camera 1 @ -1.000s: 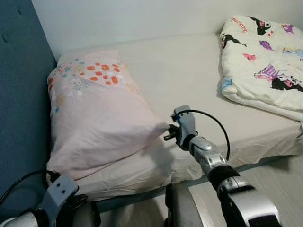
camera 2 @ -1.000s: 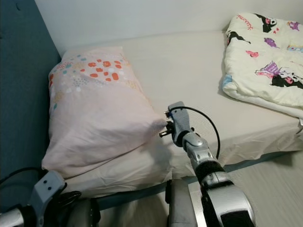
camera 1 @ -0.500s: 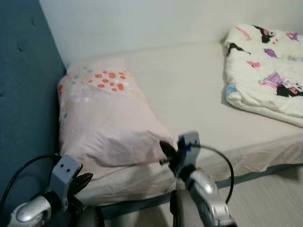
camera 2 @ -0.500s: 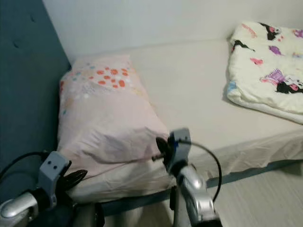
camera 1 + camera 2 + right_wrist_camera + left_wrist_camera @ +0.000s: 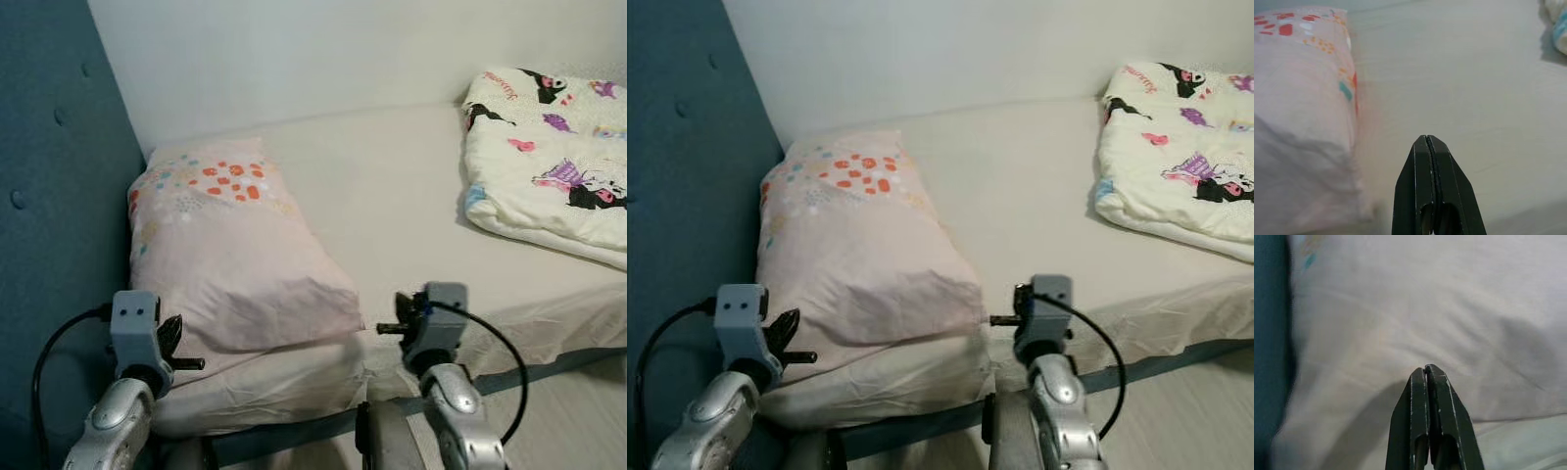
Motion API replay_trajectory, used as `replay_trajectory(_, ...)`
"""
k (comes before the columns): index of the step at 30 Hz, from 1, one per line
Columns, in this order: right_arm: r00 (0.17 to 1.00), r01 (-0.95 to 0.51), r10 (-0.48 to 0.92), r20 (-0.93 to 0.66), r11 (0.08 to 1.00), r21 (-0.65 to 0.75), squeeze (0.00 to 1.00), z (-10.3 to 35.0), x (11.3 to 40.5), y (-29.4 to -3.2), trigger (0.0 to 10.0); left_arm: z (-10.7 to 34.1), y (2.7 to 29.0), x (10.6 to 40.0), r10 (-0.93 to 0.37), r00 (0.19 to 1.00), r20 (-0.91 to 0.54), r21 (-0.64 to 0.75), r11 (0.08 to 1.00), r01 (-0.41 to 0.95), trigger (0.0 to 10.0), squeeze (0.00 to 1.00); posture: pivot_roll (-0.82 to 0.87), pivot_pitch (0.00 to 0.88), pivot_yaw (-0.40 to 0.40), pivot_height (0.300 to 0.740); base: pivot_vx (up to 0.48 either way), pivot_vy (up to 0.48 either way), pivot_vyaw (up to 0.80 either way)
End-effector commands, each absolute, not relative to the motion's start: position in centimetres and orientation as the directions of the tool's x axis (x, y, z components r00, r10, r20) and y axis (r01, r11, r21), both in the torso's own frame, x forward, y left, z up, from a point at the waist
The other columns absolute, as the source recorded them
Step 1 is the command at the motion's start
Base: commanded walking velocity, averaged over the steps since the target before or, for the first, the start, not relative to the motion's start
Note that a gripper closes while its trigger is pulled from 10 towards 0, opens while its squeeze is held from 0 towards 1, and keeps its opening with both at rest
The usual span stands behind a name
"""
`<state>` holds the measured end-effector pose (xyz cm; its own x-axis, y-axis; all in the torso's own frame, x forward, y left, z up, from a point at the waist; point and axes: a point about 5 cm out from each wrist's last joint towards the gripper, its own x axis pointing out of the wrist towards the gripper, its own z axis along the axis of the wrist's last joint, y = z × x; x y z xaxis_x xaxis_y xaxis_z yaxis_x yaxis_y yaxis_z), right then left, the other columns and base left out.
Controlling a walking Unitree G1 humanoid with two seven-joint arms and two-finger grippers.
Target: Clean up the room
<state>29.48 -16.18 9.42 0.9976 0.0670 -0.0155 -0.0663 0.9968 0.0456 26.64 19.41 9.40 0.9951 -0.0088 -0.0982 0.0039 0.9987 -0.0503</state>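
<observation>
Pillow (image 5: 230, 255), soft and light, lies before your two empty, closed claws, left gripper (image 5: 168, 338) and right gripper (image 5: 402, 328); pinch its near corners.

Head stereo overlooks bed (image 5: 392, 196); wrist views close.

The bed (image 5: 392, 196), covered by a cream sheet, carries a pale pink pillow (image 5: 230, 259) with orange and teal spots at its far end, lying against the blue headboard; the pillow's near edge is just ahead of the left hand (image 5: 171, 338) and its near corner is just left of the right hand (image 5: 404, 321). A folded white quilt (image 5: 549, 162) printed with cartoon figures lies on the sheet far ahead of the right hand and off to its right, well apart from the pillow.
</observation>
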Motion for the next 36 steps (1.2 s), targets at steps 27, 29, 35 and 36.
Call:
replay_trajectory(27,0.975,-0.217,0.219,-0.037,0.975,0.057,0.0,8.6,29.2,-13.5,10.0,9.0,16.6,26.9,-0.015,1.0,-0.028,-0.051,0.999,0.014,10.0,0.0,-0.03,0.069,-0.022,0.662,0.0,0.0,0.0)
replay_trajectory(29,0.971,-0.233,0.235,-0.034,0.971,0.055,0.0,8.6,29.1,-13.2,10.0,9.0,16.9,26.9,0.009,1.0,-0.029,-0.047,0.999,-0.01,10.0,0.0,-0.03,0.07,-0.023,0.662,0.0,0.0,0.0)
replay_trajectory(35,0.964,-0.26,0.263,-0.04,0.963,0.069,0.0,8.3,28.9,-13.0,10.0,8.6,16.9,26.9,0.008,0.998,-0.057,-0.044,0.999,-0.01,10.0,0.0,-0.03,0.071,-0.027,0.667,0.0,0.0,0.0)
replay_trajectory(36,0.962,-0.266,0.269,-0.043,0.962,0.07,0.0,8.2,28.9,-13.0,10.0,8.5,16.8,27.0,-0.001,0.998,-0.063,-0.053,0.999,-0.002,10.0,0.0,-0.02,0.072,-0.031,0.672,0.0,0.0,0.0)
